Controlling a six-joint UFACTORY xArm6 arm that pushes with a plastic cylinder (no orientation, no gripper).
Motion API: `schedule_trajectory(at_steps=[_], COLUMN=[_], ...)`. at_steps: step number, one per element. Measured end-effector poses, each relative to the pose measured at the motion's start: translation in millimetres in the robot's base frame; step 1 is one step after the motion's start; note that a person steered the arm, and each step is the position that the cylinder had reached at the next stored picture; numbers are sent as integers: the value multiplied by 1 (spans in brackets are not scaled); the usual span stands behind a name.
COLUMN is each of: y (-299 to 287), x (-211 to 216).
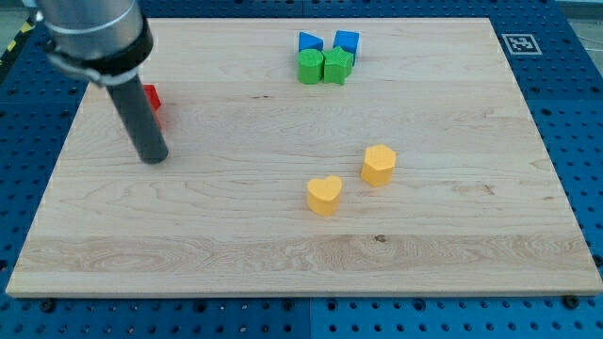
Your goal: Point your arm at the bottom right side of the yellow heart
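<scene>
The yellow heart (324, 195) lies right of the board's middle, toward the view's bottom. A yellow hexagon block (379, 165) sits just up and right of it. My tip (154, 158) is the lower end of the dark rod at the view's left, far left of the heart and a little higher in the view. It touches no block. A red block (151, 97) shows partly behind the rod; its shape is hidden.
At the view's top, two blue blocks (310, 42) (347, 42) sit behind two green blocks (311, 68) (337, 66) in a tight cluster. The wooden board (283, 254) lies on a blue perforated table. A marker tag (520, 43) is at the top right.
</scene>
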State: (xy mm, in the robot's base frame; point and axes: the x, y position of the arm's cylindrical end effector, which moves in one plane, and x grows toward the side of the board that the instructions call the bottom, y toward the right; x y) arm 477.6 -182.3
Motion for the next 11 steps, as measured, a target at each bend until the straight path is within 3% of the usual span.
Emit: schedule_trajectory(at_steps=[2, 4, 5, 8, 11], y=[5, 92, 127, 242, 199], x=[30, 51, 81, 84, 51])
